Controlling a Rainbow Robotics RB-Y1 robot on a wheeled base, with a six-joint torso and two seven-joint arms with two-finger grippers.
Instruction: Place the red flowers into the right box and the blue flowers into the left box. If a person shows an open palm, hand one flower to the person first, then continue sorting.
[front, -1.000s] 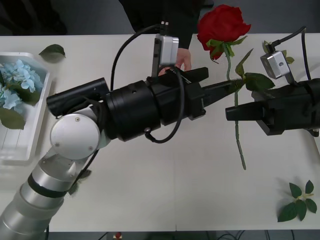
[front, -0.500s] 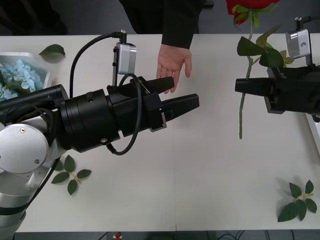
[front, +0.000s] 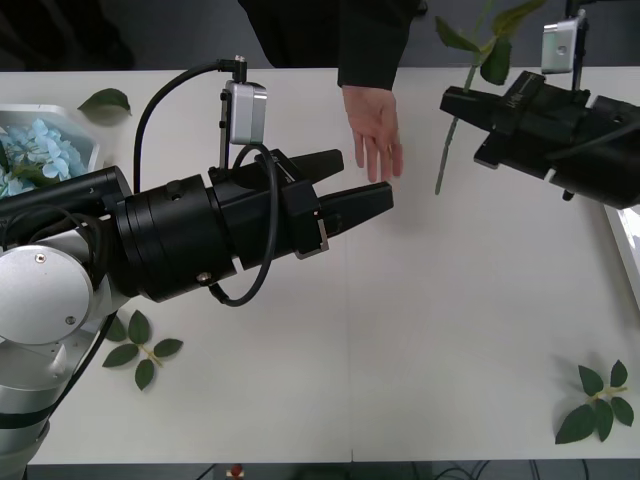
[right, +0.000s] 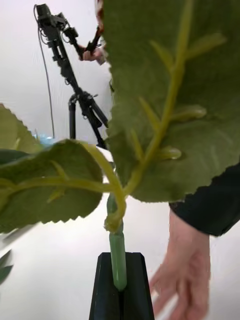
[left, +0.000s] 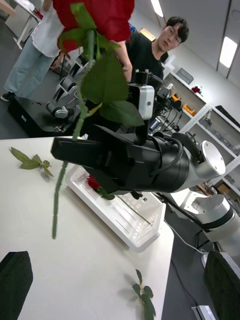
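Rose (left: 95, 20) stands upright, its stem (front: 447, 150) clamped between the closed fingers of the right gripper (front: 452, 99), which reaches level toward the person's open palm (front: 374, 135), just beside it. Left gripper (front: 358, 186) hovers level below that palm, its 2 fingers apart around nothing.

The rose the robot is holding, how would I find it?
Look across the white table to the far side, near the person's open palm. There the right gripper is shut on the red rose by its thin green stem; it is the only flower held up off the table.
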